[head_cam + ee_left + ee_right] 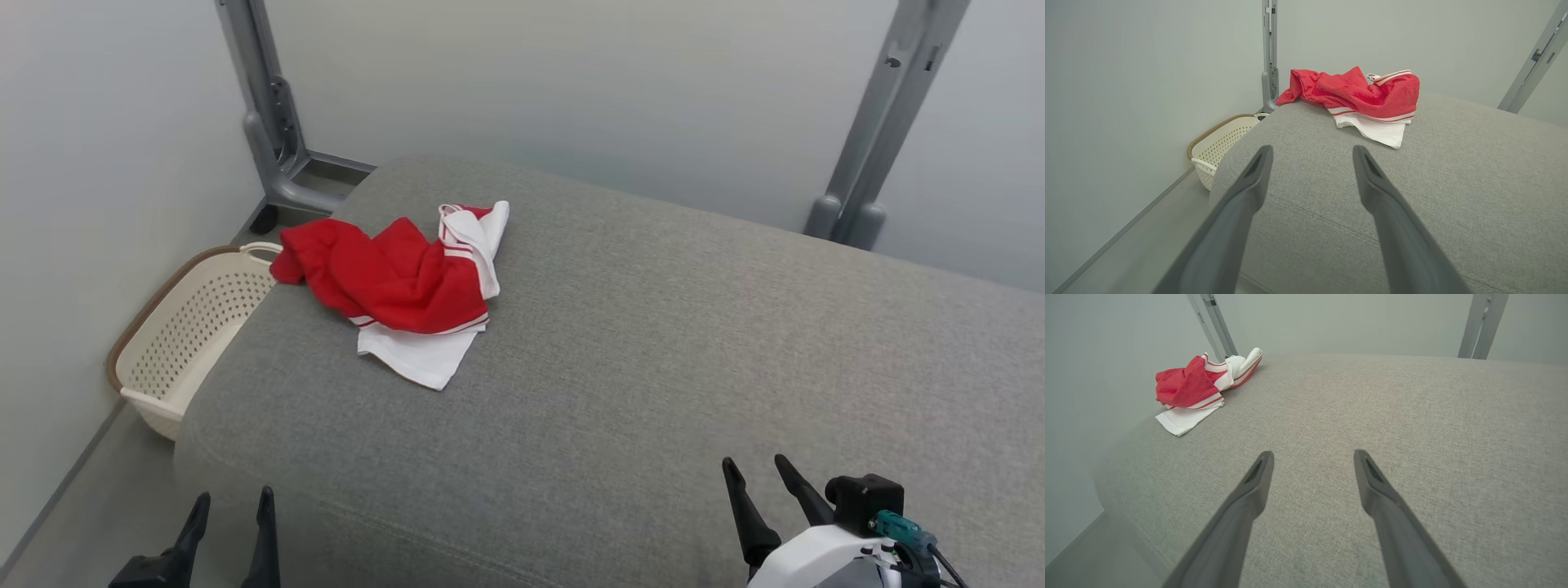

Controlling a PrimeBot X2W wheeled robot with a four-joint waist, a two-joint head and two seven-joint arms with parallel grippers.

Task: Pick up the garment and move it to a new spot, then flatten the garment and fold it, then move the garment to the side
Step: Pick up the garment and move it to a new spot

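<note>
Grey walls hem a grey cushion, garment crumpled at its far left corner; left claw and right claw gape empty at the near edge.

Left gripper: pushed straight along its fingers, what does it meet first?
Probably the grey cushion, just short of the red-and-white garment; the left gripper seems aimed slightly down at it. Height is unclear, so it might skim on to the garment.

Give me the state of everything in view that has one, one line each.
Red and white fabric garment: crumpled, unfolded, lying on the grey fabric cushion, far left corner.
Cream perforated plastic basket: standing on the floor beside the cushion.
Left gripper: open, holding nothing.
Right gripper: open, holding nothing.
</note>
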